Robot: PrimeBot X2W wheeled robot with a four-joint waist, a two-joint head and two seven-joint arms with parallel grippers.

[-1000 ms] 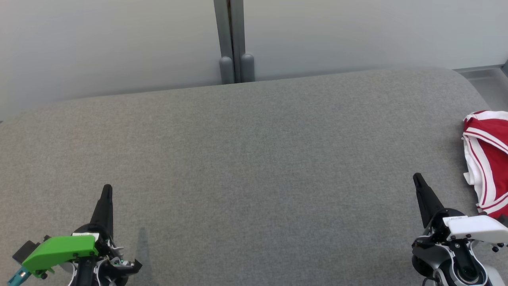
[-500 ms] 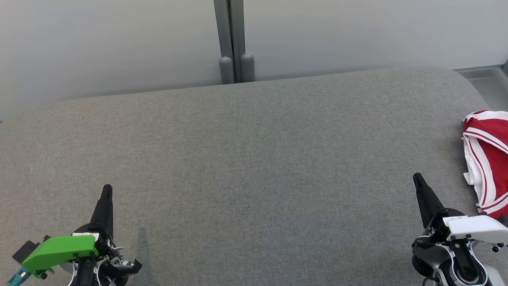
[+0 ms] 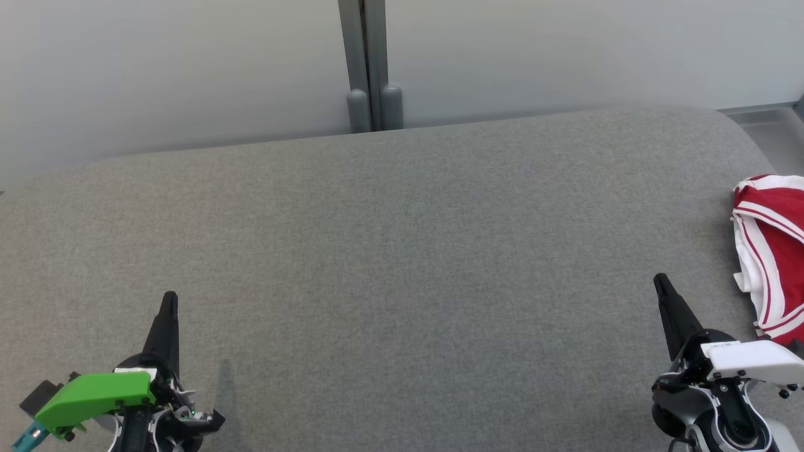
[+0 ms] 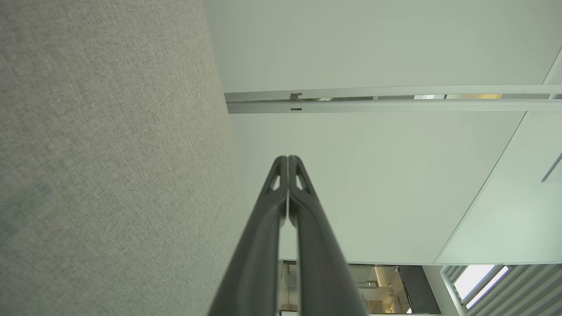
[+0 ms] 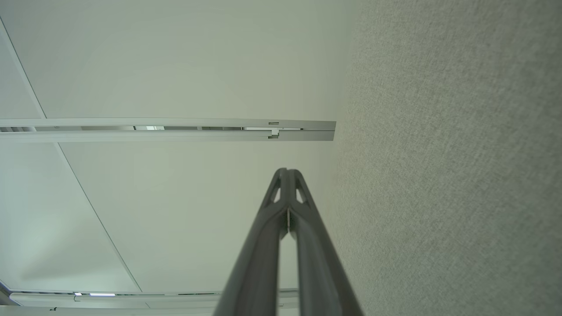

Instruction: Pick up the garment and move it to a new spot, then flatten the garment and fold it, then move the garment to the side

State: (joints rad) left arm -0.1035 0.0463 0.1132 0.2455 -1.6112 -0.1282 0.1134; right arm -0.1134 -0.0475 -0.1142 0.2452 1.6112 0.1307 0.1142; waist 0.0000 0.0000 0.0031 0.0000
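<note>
Grey cloth-covered surface [image 3: 402,251] takes up most of the head view, with a pale wall [image 3: 188,63] across the top.

Garment [image 3: 772,251], red with white stripes, lies on the surface at the right edge of the frame and is cut off by it. Layers overlap in a loose bundle; it is not spread flat. Whether the fold is neat: cannot tell.

Left gripper [image 3: 169,300], lower left: jaws pressed together on nothing. Right gripper [image 3: 659,280], lower right: jaws likewise clenched and empty, near the garment but apart from it.

Judgement: this fits a garment waiting at the edge to be fetched, or one already folded and set aside. The pictures do not settle which.

Handling note: the cloth is soft and layered. A pinch on one layer would likely pull the bundle apart, so any grasp should take the whole stack.
</note>
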